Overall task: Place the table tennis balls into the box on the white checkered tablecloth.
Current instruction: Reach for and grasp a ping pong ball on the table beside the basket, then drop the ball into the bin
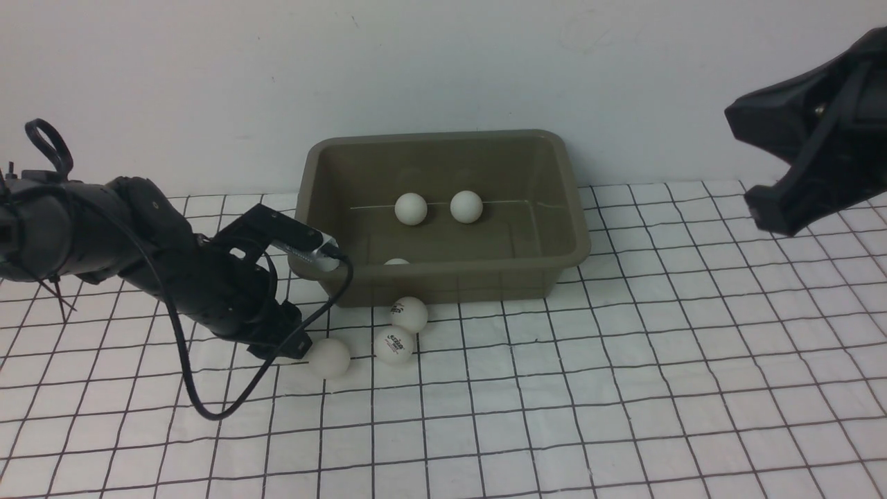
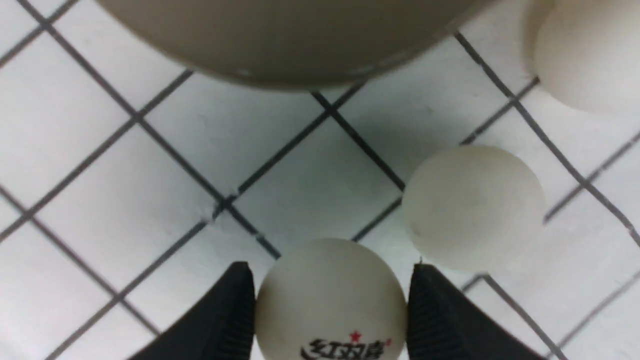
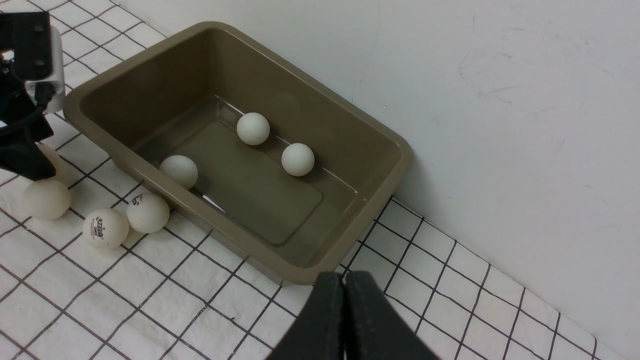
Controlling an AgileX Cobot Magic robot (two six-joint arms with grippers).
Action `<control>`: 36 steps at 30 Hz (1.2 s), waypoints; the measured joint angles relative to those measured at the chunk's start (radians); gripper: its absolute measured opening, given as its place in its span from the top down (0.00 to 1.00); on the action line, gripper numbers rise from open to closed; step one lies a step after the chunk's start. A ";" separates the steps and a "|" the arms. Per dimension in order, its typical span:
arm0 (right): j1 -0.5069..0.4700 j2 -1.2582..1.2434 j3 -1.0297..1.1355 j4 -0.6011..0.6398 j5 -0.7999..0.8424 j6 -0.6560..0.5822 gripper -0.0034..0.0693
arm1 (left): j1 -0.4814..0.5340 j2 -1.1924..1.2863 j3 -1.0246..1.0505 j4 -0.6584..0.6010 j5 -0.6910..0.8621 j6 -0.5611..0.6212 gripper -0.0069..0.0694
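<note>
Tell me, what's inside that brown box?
Three white balls: two by the far wall, one by the box's near wall, which covers most of it from the front. Nothing else shows.

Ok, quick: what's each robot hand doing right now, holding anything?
Left gripper: fingers closed on a logo-printed table tennis ball that sits on the checkered tablecloth.
Right gripper: fingers shut, holding nothing.

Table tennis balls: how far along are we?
Done: three balls lie in the box. In hand: the left hand clasps a logo ball on the tablecloth, not yet lifted. Left: that ball and three more balls beside the box. The right hand is shut, holding nothing.
</note>
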 joint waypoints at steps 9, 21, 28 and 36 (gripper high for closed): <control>0.000 0.000 0.000 -0.002 0.001 0.000 0.97 | 0.000 -0.235 -0.024 0.039 0.039 -0.137 0.46; 0.000 0.000 0.000 -0.002 0.004 0.000 0.97 | 0.000 0.039 -0.252 -0.465 0.026 0.344 0.43; 0.000 0.000 0.000 -0.004 0.008 0.000 0.97 | -0.001 0.087 -0.357 -0.283 0.110 0.194 0.29; 0.000 0.000 0.000 -0.007 0.024 0.000 0.97 | -0.001 -0.148 -0.357 0.089 0.345 -0.271 0.28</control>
